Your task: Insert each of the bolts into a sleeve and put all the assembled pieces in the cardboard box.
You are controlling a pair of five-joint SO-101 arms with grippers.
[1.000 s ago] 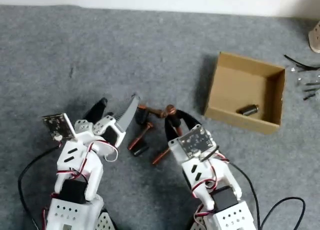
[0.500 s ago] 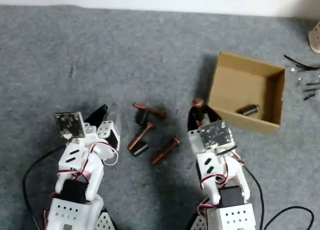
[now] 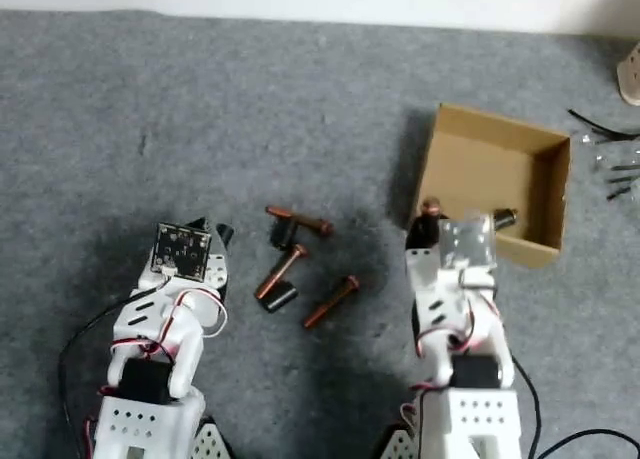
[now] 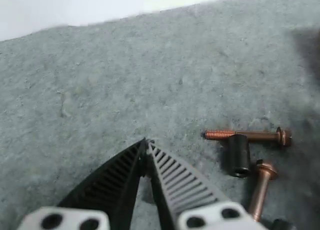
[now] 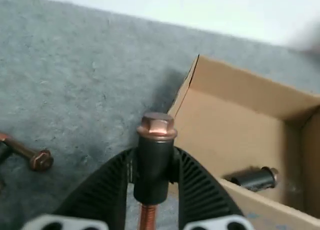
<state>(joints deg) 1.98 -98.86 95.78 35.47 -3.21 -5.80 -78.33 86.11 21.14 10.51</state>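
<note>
The cardboard box (image 3: 487,169), right of the high view, holds one assembled piece (image 3: 495,219). The right gripper (image 5: 154,161), clamped on a sleeved bolt (image 5: 156,127), has swung from centre to the box's near wall, so the drop looks close. The left gripper (image 4: 146,149), fingers together, has pulled back from the loose bolts (image 3: 332,301).

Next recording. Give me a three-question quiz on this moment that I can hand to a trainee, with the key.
1. True or false: the right tool is shut on a sleeve with a bolt seated in it.
2. How many assembled pieces lie inside the cardboard box? A) none B) one C) three
3. Fill in: the left tool, over the carpet, is shut and holds ____.
Key: 1 true; 2 B; 3 nothing.
</note>
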